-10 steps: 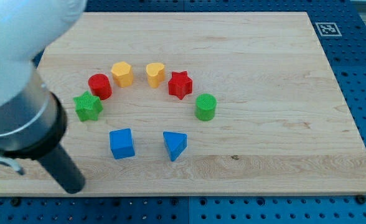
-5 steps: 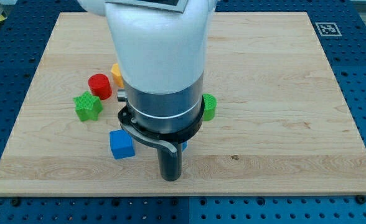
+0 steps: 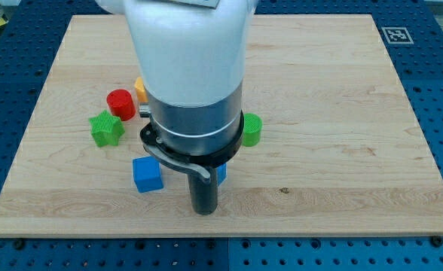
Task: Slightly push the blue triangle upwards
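My tip (image 3: pixel 204 211), a plain rod with nothing to pinch, sits just below the blue triangle (image 3: pixel 221 172), mostly hidden behind my arm, right of the blue cube (image 3: pixel 147 175).

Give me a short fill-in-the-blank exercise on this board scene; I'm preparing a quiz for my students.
1. My tip rests just below the mostly hidden blue ____.
2. The blue cube lies to the view's ____ of my tip.
3. The red cylinder sits just above the green ____.
4. The green cylinder peeks out at the arm's ____ side in the view.

Missing words: triangle; left; star; right
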